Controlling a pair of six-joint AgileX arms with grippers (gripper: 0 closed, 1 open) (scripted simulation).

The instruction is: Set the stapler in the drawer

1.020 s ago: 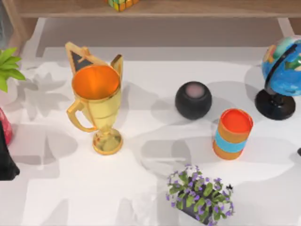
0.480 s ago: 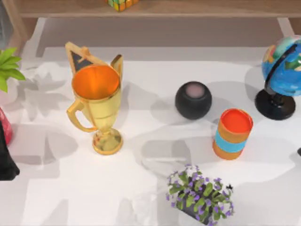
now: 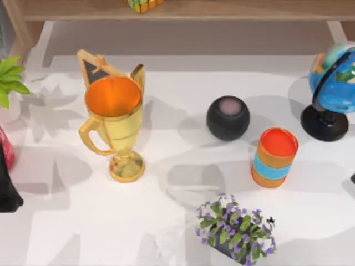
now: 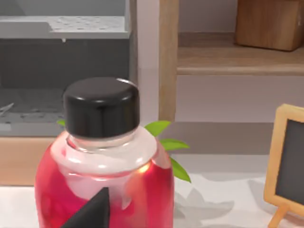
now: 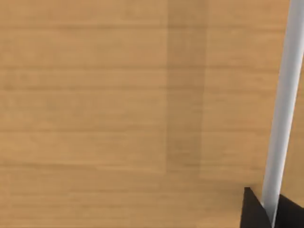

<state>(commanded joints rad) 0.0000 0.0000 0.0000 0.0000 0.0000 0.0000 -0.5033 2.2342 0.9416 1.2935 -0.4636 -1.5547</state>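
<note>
Standing on the table [image 3: 83, 221]: one trophy [image 3: 113, 124], one globe [image 3: 333, 88], one speaker [image 3: 228, 117].

The drawer [image 5: 95, 118] showed as a flat front of light wood with its grain running across, seen from very close. A slim, pale handle [image 5: 282, 95] ran straight along that front; whether the drawer stood open could not be told
</note>
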